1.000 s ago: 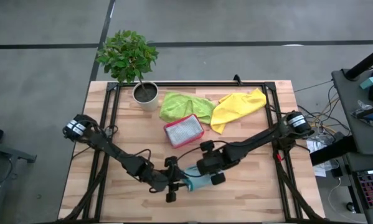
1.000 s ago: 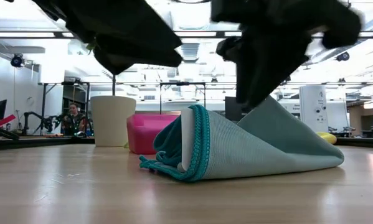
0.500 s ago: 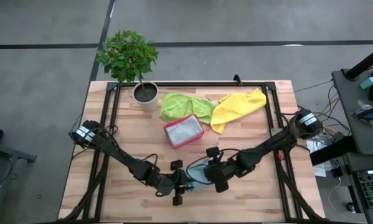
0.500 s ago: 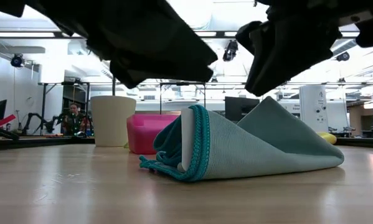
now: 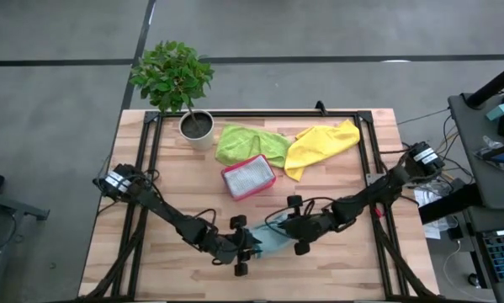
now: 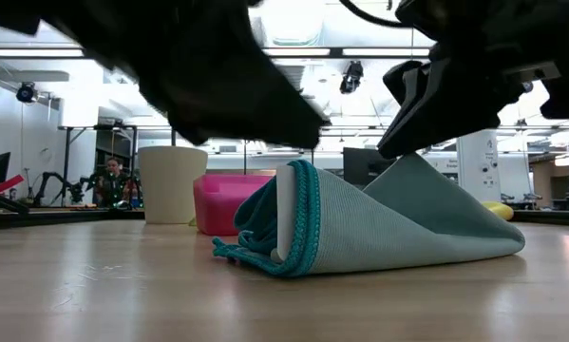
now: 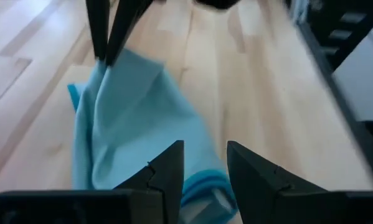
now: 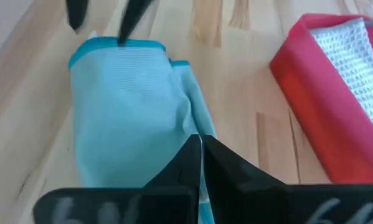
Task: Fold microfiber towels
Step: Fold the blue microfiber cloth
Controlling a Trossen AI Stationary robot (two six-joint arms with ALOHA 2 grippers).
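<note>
Teal-blue towel: the teal-blue towel (image 5: 270, 238) lay bunched and partly folded in the lower centre of the high view, on the wooden table (image 5: 336, 177); in the low view it (image 6: 379, 233) rose to a peak with a darker teal hem curling along its left edge.
Right gripper: the right gripper (image 5: 278, 229) sat at the towel's right side in the high view; in its wrist view the two dark fingers (image 8: 198, 163) were pressed together with towel cloth around their tips, pinching the towel's edge.
Left gripper: the left gripper (image 5: 250, 244) sat at the towel's left side in the high view; in its wrist view the fingers (image 7: 167, 171) stood a narrow gap apart, with the towel's hem (image 7: 202, 186) showing in and around the gap; whether they gripped the cloth could not be told.
Lime green towel: the lime green towel (image 5: 250, 143) lay crumpled in the upper centre of the high view.
Yellow towel: the yellow towel (image 5: 320, 145) lay just right of the green one, touching it.
Pink tray: the pink tray (image 5: 248, 177) sat below the green towel in the high view, holding a pale grey cloth (image 5: 248, 176); it showed at the upper right of the right wrist view (image 8: 311, 81).
Potted plant: the potted plant (image 5: 184, 84) stood at the table's upper left corner.
Room: a person (image 6: 111, 180) sat far back at the left of the low view.
</note>
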